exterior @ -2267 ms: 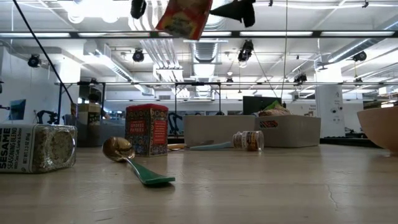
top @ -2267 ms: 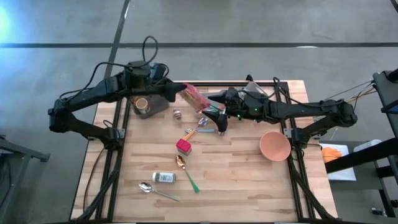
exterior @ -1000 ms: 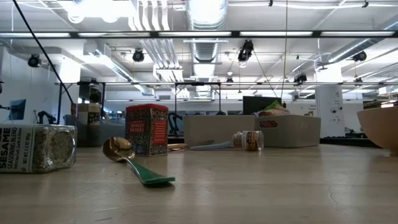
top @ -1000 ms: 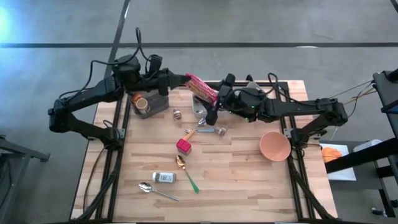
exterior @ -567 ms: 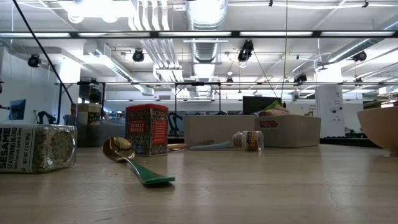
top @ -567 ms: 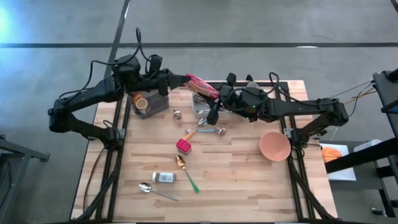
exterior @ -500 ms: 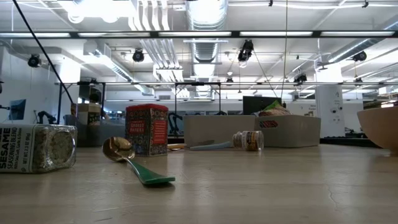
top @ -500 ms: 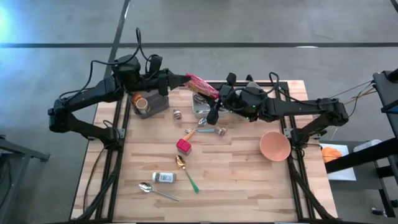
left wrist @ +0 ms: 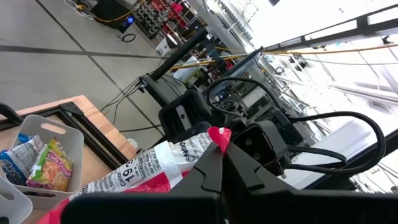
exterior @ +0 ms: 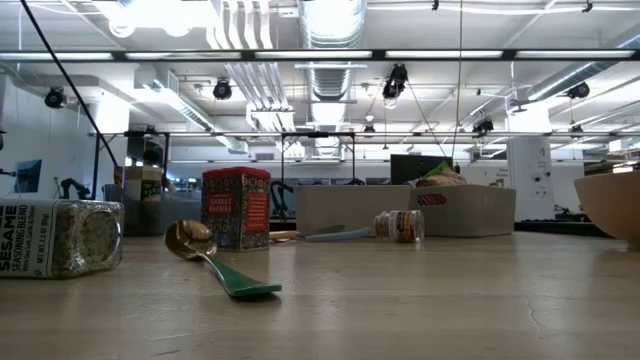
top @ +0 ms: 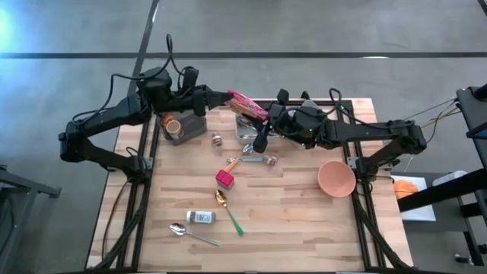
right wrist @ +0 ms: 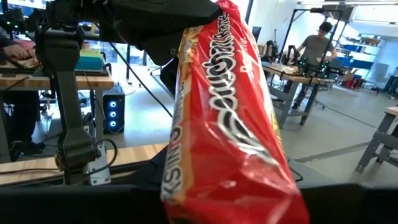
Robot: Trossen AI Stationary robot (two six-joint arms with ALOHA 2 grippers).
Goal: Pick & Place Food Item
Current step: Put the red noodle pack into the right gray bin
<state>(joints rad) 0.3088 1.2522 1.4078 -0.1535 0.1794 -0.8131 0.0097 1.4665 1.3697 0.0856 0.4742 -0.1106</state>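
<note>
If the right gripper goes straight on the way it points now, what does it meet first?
The red snack packet, which the right gripper already grips. Just beyond it is the left gripper, shut on the packet's other end, so that likely comes next; depth is uncertain.

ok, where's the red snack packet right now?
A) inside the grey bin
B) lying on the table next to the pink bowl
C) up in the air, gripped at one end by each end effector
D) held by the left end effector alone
C: the red snack packet spans between the left end effector and the right end effector, above the table.
</note>
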